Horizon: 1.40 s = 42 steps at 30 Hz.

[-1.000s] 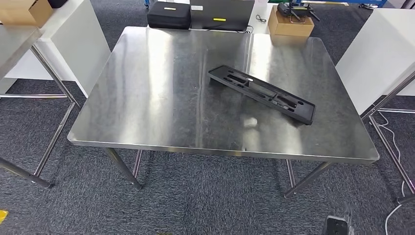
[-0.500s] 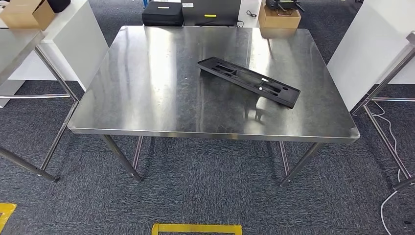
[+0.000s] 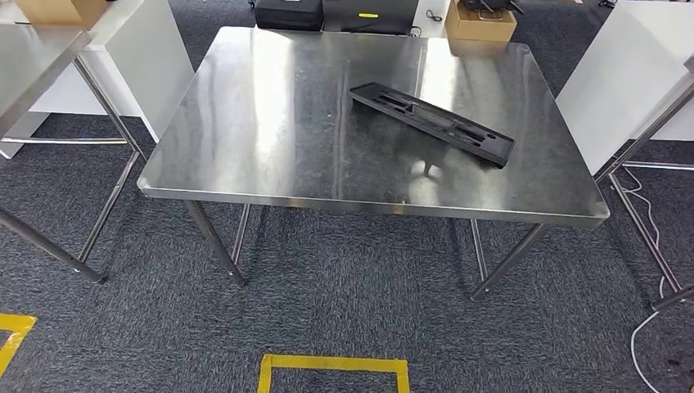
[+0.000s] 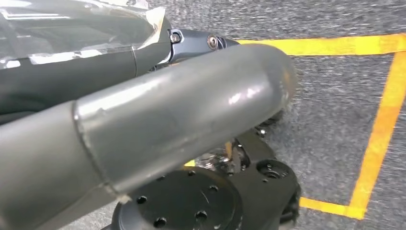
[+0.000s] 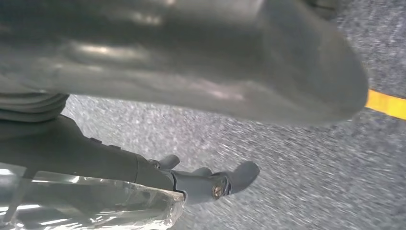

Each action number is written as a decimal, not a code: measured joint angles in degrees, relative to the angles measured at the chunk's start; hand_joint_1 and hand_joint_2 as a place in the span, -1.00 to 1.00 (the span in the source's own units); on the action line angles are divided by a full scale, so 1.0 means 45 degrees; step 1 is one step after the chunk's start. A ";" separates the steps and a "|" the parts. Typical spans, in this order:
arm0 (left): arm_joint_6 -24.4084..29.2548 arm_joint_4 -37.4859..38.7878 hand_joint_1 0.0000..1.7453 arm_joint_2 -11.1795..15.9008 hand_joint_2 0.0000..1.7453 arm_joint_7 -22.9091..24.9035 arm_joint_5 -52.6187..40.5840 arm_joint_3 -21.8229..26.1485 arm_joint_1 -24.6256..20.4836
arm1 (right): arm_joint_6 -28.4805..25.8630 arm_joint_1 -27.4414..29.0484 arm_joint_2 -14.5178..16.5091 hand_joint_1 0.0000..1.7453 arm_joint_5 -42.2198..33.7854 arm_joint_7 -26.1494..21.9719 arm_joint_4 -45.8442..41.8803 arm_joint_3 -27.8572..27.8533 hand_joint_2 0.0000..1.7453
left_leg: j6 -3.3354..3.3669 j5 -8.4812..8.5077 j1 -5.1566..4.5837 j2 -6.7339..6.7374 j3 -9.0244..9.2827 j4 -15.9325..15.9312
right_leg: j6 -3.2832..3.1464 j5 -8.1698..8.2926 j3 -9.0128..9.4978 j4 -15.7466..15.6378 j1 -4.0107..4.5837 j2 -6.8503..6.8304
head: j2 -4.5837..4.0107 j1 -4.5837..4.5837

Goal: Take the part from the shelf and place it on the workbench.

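Yellow tape (image 3: 331, 366) marked the grey carpet (image 3: 352, 311) nearest the robot. Both hands hung low over that floor: the left hand (image 4: 158, 124) and the right hand (image 5: 191, 57) showed thick grey thumbs, holding nothing; whether the fingers were spread I couldn't tell. Farther off, the part (image 3: 432, 124), a long flat black moulded tray with recesses, lay slantwise on the steel tabletop (image 3: 270, 123), well apart from either hand.

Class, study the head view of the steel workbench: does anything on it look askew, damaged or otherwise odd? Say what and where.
The long black plastic part lies diagonally just right of the middle of the workbench, askew to the table's edges. It shows no visible damage, and nothing is spilled. Otherwise nothing stands out.
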 joint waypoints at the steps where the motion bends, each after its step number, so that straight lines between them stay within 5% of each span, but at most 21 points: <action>1: -0.0023 0.0000 -1.00 0.0000 -1.00 0.0011 -0.0010 -0.0015 0.0000 | -0.0018 0.0003 -0.0010 -1.00 0.0019 0.0010 0.0016 0.0015 -1.00 | -0.0016 0.0116 -0.0005 0.0015 -0.0153 0.0007 | 0.0095 -0.0036 0.0055 0.0271 -0.0011 0.0003 | 0.0000 0.0001; 2: -0.0051 0.0000 -1.00 -0.0006 -1.00 0.0024 -0.0023 -0.0035 -0.0002 | -0.0039 0.0008 -0.0022 -1.00 0.0052 0.0022 0.0029 0.0024 -1.00 | -0.0041 0.0229 -0.0007 0.0024 -0.0294 0.0012 | 0.0219 0.0139 0.0349 0.0073 -0.0017 0.0004 | 0.0000 0.0007; 4: -0.0101 -0.0002 -1.00 -0.0030 -1.00 0.0056 -0.0070 -0.0100 -0.0019 | -0.0072 -0.0003 -0.0053 -1.00 0.0218 0.0065 0.0044 0.0076 -1.00 | -0.0130 0.0451 -0.0010 0.0027 -0.0507 0.0024 | 0.0404 0.0698 0.1576 -0.1624 -0.0053 0.0005 | 0.0000 0.0011; 7: -0.0103 -0.0011 -1.00 -0.0079 -1.00 0.0075 -0.0136 -0.0176 -0.0061 | -0.0036 -0.0034 -0.0089 -1.00 0.0534 0.0167 0.0064 0.0275 -1.00 | -0.0356 0.0791 -0.0061 0.0022 -0.0689 0.0024 | 0.0260 0.0940 0.2821 -0.3825 0.0039 0.0057 | 0.0000 -0.0006; 10: -0.0075 -0.0012 -1.00 -0.0117 -1.00 0.0080 -0.0157 -0.0237 -0.0075 | 0.0024 -0.0016 -0.0123 -1.00 0.0634 0.0214 0.0115 0.0413 -1.00 | -0.0580 0.0897 -0.0024 -0.0004 -0.0789 0.0051 | -0.0058 0.1131 0.2616 -0.3902 0.0013 0.0059 | 0.0000 -0.0051; 13: -0.0052 -0.0010 -1.00 -0.0164 -1.00 0.0117 -0.0182 -0.0317 -0.0071 | 0.0051 0.0003 -0.0170 -1.00 0.0630 0.0238 0.0140 0.0485 -1.00 | -0.0755 -0.0670 0.0053 -0.0062 -0.1254 0.1499 | -0.0502 0.1491 0.2287 -0.3902 -0.0057 -0.0013 | 0.0000 -0.0103; 15: -0.0029 -0.0010 -1.00 -0.0199 -1.00 0.0124 -0.0191 -0.0342 -0.0081 | 0.0070 0.0022 -0.0187 -1.00 0.0625 0.0244 0.0147 0.0522 -1.00 | -0.0844 -0.1701 0.0085 -0.0087 -0.1582 0.3159 | -0.0606 0.1712 0.2024 -0.3862 0.0015 -0.0044 | 0.0000 -0.0109; 16: -0.0018 -0.0011 -1.00 -0.0211 -1.00 0.0124 -0.0191 -0.0350 -0.0088 | 0.0079 0.0028 -0.0197 -1.00 0.0625 0.0245 0.0149 0.0534 -1.00 | -0.0873 -0.1784 0.0101 -0.0087 -0.1560 0.3612 | -0.0593 0.1808 0.1896 -0.3821 0.0038 -0.0051 | 0.0000 -0.0109; 18: -0.0015 -0.0018 -1.00 -0.0234 -1.00 0.0124 -0.0191 -0.0357 -0.0100 | 0.0080 0.0035 -0.0217 -1.00 0.0627 0.0248 0.0152 0.0542 -1.00 | -0.0893 -0.1290 0.0140 -0.0080 -0.0886 0.3179 | -0.0534 0.1961 0.1620 -0.3678 0.0049 -0.0051 | 0.0000 -0.0113; 20: -0.0038 -0.0033 -1.00 -0.0260 -1.00 0.0124 -0.0191 -0.0358 -0.0130 | 0.0080 0.0036 -0.0233 -1.00 0.0641 0.0248 0.0154 0.0544 -1.00 | -0.0867 -0.0831 0.0154 -0.0102 0.0323 0.1467 | -0.0448 0.2054 0.1311 -0.3456 0.0058 -0.0047 | 0.0000 -0.0119; 22: -0.0072 -0.0043 -1.00 -0.0299 -1.00 0.0124 -0.0191 -0.0358 -0.0161 | 0.0080 0.0027 -0.0245 -1.00 0.0657 0.0248 0.0155 0.0549 -1.00 | -0.0800 -0.0822 0.0103 -0.0162 0.0968 0.0330 | -0.0278 0.2165 0.1087 -0.3297 0.0091 -0.0053 | 0.0000 -0.0108; 26: -0.0087 -0.0044 -1.00 -0.0407 -1.00 0.0130 -0.0191 -0.0362 -0.0191 | 0.0080 0.0059 -0.0288 -1.00 0.0659 0.0279 0.0177 0.0551 -1.00 | -0.0342 -0.0563 0.0017 -0.0116 0.0662 0.0041 | 0.0063 0.2120 0.0729 -0.3039 0.0110 0.0000 | 0.0000 -0.0081; 28: -0.0089 -0.0046 -1.00 -0.0452 -1.00 0.0136 -0.0191 -0.0362 -0.0226 | 0.0080 0.0077 -0.0321 -1.00 0.0650 0.0302 0.0191 0.0551 -1.00 | -0.0053 -0.0270 0.0019 -0.0052 0.0388 -0.0028 | -0.0024 0.1194 0.0299 -0.2046 0.0058 0.0041 | 0.0001 -0.0005; 30: -0.0090 -0.0049 -1.00 -0.0457 -1.00 0.0139 -0.0193 -0.0362 -0.0237 | 0.0080 0.0087 -0.0327 -1.00 0.0639 0.0322 0.0193 0.0551 -1.00 | 0.0033 0.0016 -0.0010 -0.0013 0.0035 -0.0020 | -0.0032 0.0280 -0.0084 -0.0523 0.0005 0.0048 | 0.0001 0.0064; 31: -0.0091 -0.0049 -1.00 -0.0463 -1.00 0.0139 -0.0194 -0.0363 -0.0238 | 0.0080 0.0089 -0.0335 -1.00 0.0635 0.0330 0.0194 0.0551 -1.00 | 0.0024 0.0163 -0.0019 0.0012 -0.0151 -0.0012 | 0.0060 0.0146 -0.0098 0.0007 -0.0021 0.0049 | 0.0000 0.0067; 33: -0.0091 -0.0049 -1.00 -0.0478 -1.00 0.0140 -0.0196 -0.0363 -0.0239 | 0.0083 0.0089 -0.0356 -1.00 0.0635 0.0344 0.0194 0.0551 -1.00 | -0.0034 0.0441 -0.0013 0.0051 -0.0506 0.0001 | 0.0367 0.0563 0.0464 -0.0150 -0.0079 0.0048 | 0.0000 0.0079; 35: -0.0091 -0.0050 -1.00 -0.0505 -1.00 0.0143 -0.0205 -0.0363 -0.0245 | 0.0085 0.0069 -0.0372 -1.00 0.0635 0.0351 0.0194 0.0551 -1.00 | -0.0157 0.0708 -0.0017 0.0057 -0.0785 0.0023 | 0.0540 0.1007 0.1775 -0.1936 -0.0156 0.0051 | 0.0000 0.0085; 37: -0.0090 -0.0052 -1.00 -0.0527 -1.00 0.0149 -0.0219 -0.0363 -0.0258 | 0.0087 0.0045 -0.0372 -1.00 0.0634 0.0351 0.0194 0.0551 -1.00 | -0.0323 0.0961 -0.0041 0.0055 -0.0923 0.0032 | 0.0409 0.0940 0.2766 -0.3594 -0.0094 0.0084 | 0.0001 0.0060; 38: -0.0087 -0.0055 -1.00 -0.0532 -1.00 0.0154 -0.0224 -0.0363 -0.0268 | 0.0095 0.0038 -0.0369 -1.00 0.0630 0.0351 0.0194 0.0551 -1.00 | -0.0398 0.1073 -0.0048 0.0058 -0.0948 0.0020 | 0.0296 0.0851 0.2889 -0.3917 -0.0031 0.0099 | 0.0002 0.0038; 40: -0.0081 -0.0057 -1.00 -0.0532 -1.00 0.0185 -0.0239 -0.0363 -0.0270 | 0.0128 0.0056 -0.0362 -1.00 0.0611 0.0351 0.0202 0.0551 -1.00 | -0.0537 0.1193 -0.0018 0.0041 -0.0989 0.0028 | 0.0056 0.0972 0.2745 -0.3958 -0.0057 0.0089 | 0.0001 -0.0006; 42: -0.0075 -0.0056 -1.00 -0.0533 -1.00 0.0236 -0.0261 -0.0364 -0.0253 | 0.0169 0.0057 -0.0361 -1.00 0.0589 0.0356 0.0214 0.0549 -1.00 | -0.0646 0.0449 0.0043 0.0005 -0.1175 0.0537 | -0.0262 0.1196 0.2543 -0.3937 -0.0140 0.0031 | 0.0000 -0.0048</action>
